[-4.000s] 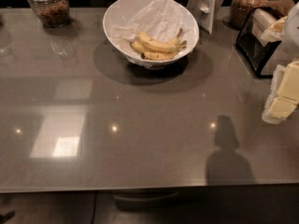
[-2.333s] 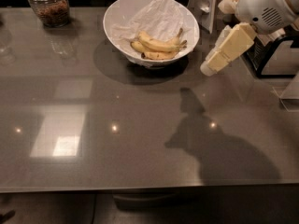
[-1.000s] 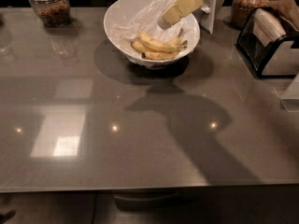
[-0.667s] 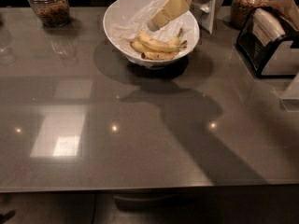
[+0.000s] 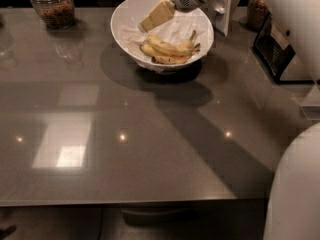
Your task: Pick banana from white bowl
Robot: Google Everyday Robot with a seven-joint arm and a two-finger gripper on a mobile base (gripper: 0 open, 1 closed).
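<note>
The white bowl point(image 5: 125, 19) stands at the far middle of the grey table. A bunch of yellow bananas point(image 5: 167, 50) lies inside it, on the right half, on crumpled white paper. My gripper point(image 5: 149, 23) reaches in from the upper right over the bowl. Its cream fingers point(image 5: 159, 14) point down-left and hang above the bowl's inside, a little up and left of the bananas, not touching them. It holds nothing that I can see.
A glass jar of brown nuts point(image 5: 53, 6) stands at the far left. A white upright card holder point(image 5: 220, 14) and a second jar point(image 5: 256, 11) stand behind the bowl on the right. A black napkin holder point(image 5: 280, 54) is at the right edge. My arm's white body point(image 5: 295, 189) fills the lower right.
My gripper came in from the right edge, swung up over the table to the bowl, then moved left and down over the bowl's inside. The bananas have not moved.
</note>
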